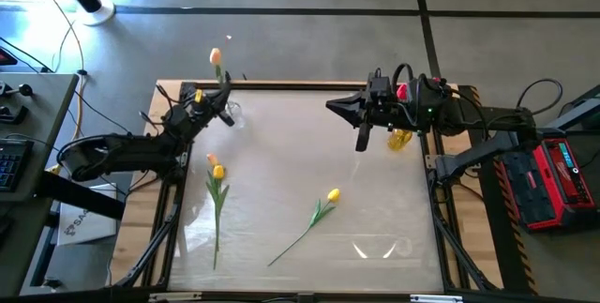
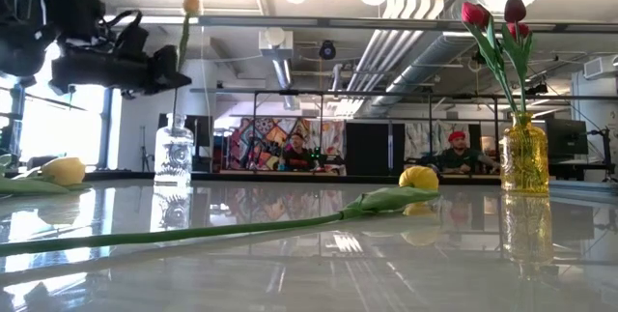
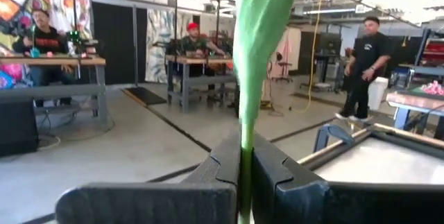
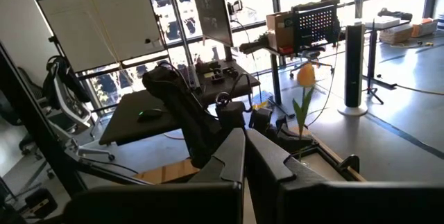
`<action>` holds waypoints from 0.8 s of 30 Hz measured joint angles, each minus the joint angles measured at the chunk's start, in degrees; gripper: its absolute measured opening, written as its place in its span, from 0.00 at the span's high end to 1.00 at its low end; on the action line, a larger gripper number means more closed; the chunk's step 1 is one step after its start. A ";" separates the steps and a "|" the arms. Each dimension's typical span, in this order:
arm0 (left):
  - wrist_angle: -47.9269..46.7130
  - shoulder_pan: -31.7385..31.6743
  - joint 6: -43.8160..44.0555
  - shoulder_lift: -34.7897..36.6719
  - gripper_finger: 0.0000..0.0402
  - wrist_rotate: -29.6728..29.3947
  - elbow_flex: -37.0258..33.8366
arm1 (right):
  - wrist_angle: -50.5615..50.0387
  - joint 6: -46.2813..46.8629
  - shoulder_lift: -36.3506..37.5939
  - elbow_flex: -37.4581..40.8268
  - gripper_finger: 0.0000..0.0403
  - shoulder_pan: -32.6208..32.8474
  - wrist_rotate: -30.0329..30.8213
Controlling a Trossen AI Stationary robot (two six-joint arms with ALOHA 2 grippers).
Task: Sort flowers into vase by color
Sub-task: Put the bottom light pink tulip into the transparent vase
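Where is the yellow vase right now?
In the high view, the yellow vase stands at the table's right edge, under the right arm; the low view shows red tulips in it.

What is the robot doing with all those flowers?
It is sorting tulips into vases by color. The left gripper is shut on an orange tulip's stem, standing in the clear vase. Red tulips stand in the yellow vase. Yellow tulips lie on the table. The right gripper hovers shut, empty.

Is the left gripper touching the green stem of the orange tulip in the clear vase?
Touching: in the left wrist view the left gripper is shut on the stem.
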State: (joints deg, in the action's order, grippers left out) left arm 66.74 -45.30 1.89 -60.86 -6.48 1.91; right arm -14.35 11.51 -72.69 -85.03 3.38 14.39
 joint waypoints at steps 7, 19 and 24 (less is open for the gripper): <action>-0.82 0.00 0.04 0.00 0.89 0.00 -1.29 | 0.00 0.00 0.00 0.00 1.00 0.00 -0.02; -0.98 0.04 3.31 0.00 0.63 1.53 -1.23 | 0.00 -0.01 0.00 0.00 1.00 -0.01 -0.01; -0.98 0.61 3.95 0.02 0.53 1.78 -1.22 | -0.02 -0.01 0.00 0.00 1.00 -0.02 -0.02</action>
State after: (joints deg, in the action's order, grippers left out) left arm 65.76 -44.68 5.85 -60.84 -4.70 0.69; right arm -14.36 11.51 -72.69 -85.03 3.36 14.38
